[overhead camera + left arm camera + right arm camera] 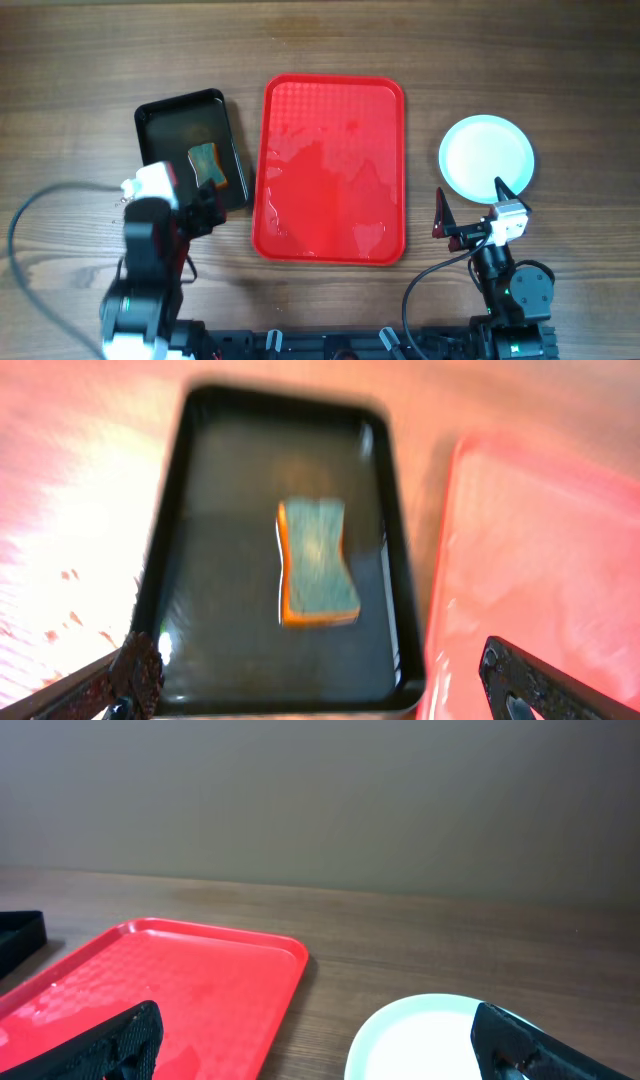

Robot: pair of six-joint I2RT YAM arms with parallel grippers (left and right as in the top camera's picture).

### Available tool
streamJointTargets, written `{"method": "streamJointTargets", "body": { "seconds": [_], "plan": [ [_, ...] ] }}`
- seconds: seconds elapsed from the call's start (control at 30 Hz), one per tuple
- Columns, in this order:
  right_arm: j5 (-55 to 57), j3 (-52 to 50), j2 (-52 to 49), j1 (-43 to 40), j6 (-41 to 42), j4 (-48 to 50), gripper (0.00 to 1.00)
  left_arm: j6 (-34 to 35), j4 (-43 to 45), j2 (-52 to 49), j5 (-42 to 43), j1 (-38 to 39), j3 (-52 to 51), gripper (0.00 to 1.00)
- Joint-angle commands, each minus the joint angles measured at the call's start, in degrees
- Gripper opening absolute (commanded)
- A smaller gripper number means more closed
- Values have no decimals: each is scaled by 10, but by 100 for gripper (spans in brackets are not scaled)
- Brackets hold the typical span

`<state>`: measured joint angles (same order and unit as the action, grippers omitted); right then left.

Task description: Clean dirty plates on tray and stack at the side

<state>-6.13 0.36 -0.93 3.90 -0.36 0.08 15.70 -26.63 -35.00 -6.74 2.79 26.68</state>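
The red tray (pixel 333 170) lies in the middle of the table with wet streaks on it and no plate on it. To its right, on the wood, a round pale plate (pixel 486 156) rests; how many are stacked there I cannot tell. My right gripper (pixel 471 203) stands open just in front of that plate, empty. In the right wrist view the plate (pixel 420 1040) shows between the gripper's (pixel 315 1045) spread fingertips (pixel 120 1040), with the tray (pixel 170 980) to the left. My left gripper (pixel 212 208) is open and empty at the near edge of the black tray.
A smaller black tray (pixel 190 150) with water in it sits left of the red tray. An orange and green sponge (pixel 208 163) lies in it, seen also in the left wrist view as the sponge (pixel 317 563) ahead of the left gripper (pixel 325 685).
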Motion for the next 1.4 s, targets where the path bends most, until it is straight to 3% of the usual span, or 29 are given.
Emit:
{"method": "streamJointTargets", "body": {
  "seconds": [0.0,0.33,0.63,0.97,1.37],
  "plan": [
    [6,-1,7,-2,-10,3,100,-3,47,148,14,-18,-48,100],
    [6,-1,7,-2,-10,3,100,-3,90,350,61,-26,-151,100],
    [6,-1,7,-2,-10,3,100,-3,170,348,62,-25,-238,100],
    [6,-1,7,-2,-10,3,100,-3,238,348,62,-23,-263,100],
    [6,-1,7,-2,-10,3,100,-3,226,348,61,-23,-263,100]
  ]
}}
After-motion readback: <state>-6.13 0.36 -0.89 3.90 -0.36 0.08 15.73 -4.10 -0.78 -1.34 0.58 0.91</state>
